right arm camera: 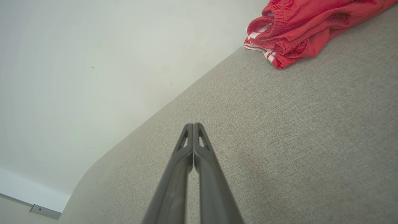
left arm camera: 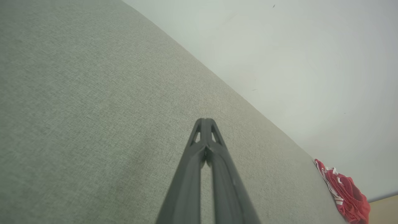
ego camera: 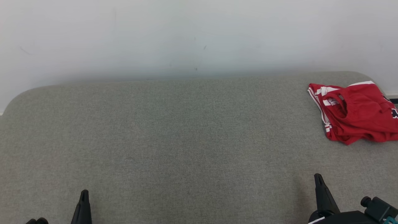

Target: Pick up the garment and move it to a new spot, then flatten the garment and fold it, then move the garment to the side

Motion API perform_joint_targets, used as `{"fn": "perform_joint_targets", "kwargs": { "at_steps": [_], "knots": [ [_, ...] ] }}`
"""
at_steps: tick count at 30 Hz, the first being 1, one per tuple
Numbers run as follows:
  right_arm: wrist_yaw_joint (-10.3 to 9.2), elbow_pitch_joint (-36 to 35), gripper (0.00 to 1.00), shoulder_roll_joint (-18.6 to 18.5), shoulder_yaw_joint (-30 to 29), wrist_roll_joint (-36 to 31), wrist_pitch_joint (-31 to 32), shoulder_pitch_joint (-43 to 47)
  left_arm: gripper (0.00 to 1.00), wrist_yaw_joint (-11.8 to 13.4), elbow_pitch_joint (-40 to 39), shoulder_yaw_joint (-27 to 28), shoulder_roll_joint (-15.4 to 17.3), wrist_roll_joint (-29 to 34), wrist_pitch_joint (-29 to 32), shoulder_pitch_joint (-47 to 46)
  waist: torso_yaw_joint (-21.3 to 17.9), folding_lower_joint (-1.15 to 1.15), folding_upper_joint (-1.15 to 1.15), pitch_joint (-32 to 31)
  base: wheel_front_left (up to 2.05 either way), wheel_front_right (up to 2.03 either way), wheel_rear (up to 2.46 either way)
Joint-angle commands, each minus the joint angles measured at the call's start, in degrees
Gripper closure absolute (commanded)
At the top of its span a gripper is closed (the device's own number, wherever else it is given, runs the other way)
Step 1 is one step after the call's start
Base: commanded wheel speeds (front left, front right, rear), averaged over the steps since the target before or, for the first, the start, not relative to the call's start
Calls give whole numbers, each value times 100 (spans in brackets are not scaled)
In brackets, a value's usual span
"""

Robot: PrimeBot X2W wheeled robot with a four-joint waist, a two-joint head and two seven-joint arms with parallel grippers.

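The garment [ego camera: 357, 112], red with white stripes, lies bunched ahead of the right tool [ego camera: 317, 178], well apart from it and farther still from the left tool [ego camera: 84, 193]. Both tools are closed and empty. Beneath them a grey fabric surface [ego camera: 186, 140] meets a white wall [ego camera: 186, 37].

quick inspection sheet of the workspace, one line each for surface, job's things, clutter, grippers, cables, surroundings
surface: grey fabric surface, flat, woven texture, rounded far corners
job's things: red garment with white stripes, lying in loose layers at the far right, cut off by the head view's right edge
clutter: nothing seen
grippers: left gripper shut and holding nothing; right gripper shut and holding nothing; both at the near edge, apart from the garment
cables: nothing seen
surroundings: pale wall right behind the surface, with a few small dark marks
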Motion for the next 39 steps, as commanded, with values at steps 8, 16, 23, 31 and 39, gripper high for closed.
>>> {"fn": "perform_joint_targets", "kwargs": {
  "at_steps": [8,16,23,31,39],
  "knots": [
    [-5,-59,100,9,-108,713,160,-186,100,-39,-73,3,33,-749,171,-215,-1,0,0,1,0,0,0],
    [-5,-50,100,25,-193,1361,319,-255,100,-53,-66,2,37,-1410,344,-289,-1,0,0,2,0,0,0],
    [-6,-44,100,38,-257,1811,439,-297,100,-65,-60,0,38,-1889,464,-337,-2,0,0,3,0,0,0],
    [-7,-37,100,52,-318,2239,553,-347,100,-79,-54,-2,40,-2337,578,-385,-2,0,0,4,0,0,0],
    [-8,-30,100,69,-387,2702,667,-391,100,-95,-47,-3,42,-2805,704,-426,-3,0,0,5,0,0,0]
  ]
}}
